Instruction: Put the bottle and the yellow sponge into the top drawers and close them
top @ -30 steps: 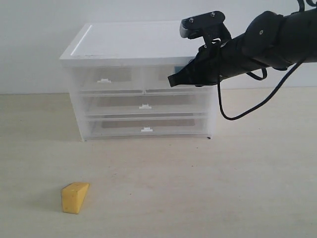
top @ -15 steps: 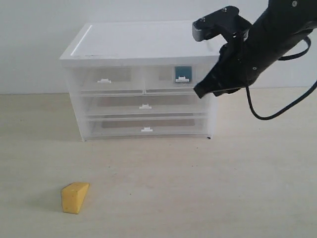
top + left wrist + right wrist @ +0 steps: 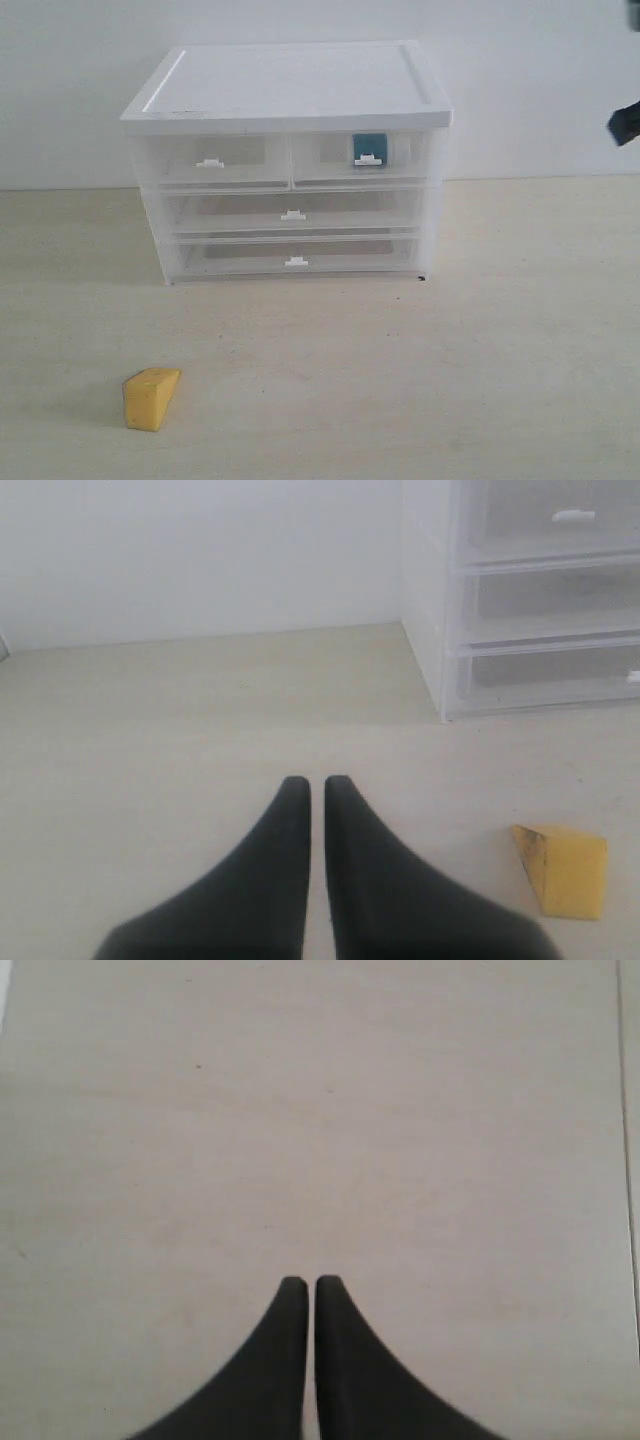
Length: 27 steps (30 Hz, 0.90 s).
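The yellow sponge (image 3: 151, 397) lies on the table in front of the cabinet, to the left; the left wrist view also shows the sponge (image 3: 566, 867). Both top drawers are pushed in: the left top drawer (image 3: 210, 160) and the right top drawer (image 3: 368, 157). Through the right drawer's translucent front shows the teal-blue label of the bottle (image 3: 369, 145). My left gripper (image 3: 316, 784) is shut and empty above the table, a short way from the sponge. My right gripper (image 3: 304, 1284) is shut and empty over bare table; only a dark tip of the right arm (image 3: 626, 122) shows at the exterior view's right edge.
The white cabinet (image 3: 290, 85) stands at the back of the table against a white wall. Below the top drawers are two full-width drawers (image 3: 292, 212), both pushed in. Light wooden tabletop (image 3: 450, 380) spreads in front and to the right.
The right arm has pulled away from the right top drawer toward the right and almost left the exterior view. The drawer front with the bottle behind it is now uncovered.
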Available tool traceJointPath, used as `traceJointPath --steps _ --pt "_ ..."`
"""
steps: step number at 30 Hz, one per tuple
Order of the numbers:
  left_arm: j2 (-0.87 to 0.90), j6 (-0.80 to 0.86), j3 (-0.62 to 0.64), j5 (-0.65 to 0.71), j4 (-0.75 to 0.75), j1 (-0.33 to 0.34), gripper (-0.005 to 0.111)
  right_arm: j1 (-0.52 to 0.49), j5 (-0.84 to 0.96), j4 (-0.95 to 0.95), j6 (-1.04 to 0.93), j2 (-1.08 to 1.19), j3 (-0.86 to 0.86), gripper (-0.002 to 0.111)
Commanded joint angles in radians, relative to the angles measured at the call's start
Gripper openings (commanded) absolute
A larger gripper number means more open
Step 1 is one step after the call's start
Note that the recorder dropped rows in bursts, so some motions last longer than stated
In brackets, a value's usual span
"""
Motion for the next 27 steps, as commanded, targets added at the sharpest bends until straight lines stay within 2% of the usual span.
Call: traceJointPath --steps 1,5,11,14,22,27 --pt "-0.004 0.001 0.004 -0.004 -0.009 0.002 0.004 -0.111 -0.012 0.113 -0.021 -0.096 0.056 0.000" --pt "-0.004 0.001 0.004 -0.005 -0.009 0.002 0.004 -0.127 -0.105 0.169 -0.104 -0.190 0.164 0.000" --pt "-0.004 0.001 0.004 -0.003 -0.009 0.002 0.004 -0.125 -0.350 0.380 -0.249 -0.383 0.366 0.000" --pt "-0.004 0.001 0.004 -0.003 -0.009 0.002 0.004 -0.125 -0.460 0.395 -0.259 -0.474 0.459 0.000" --pt "-0.004 0.001 0.004 -0.003 -0.009 0.002 0.004 -0.125 -0.576 0.417 -0.266 -0.688 0.625 0.000" --pt "-0.004 0.001 0.004 -0.005 -0.009 0.002 0.004 -0.125 -0.708 0.436 -0.259 -0.817 0.742 0.000"
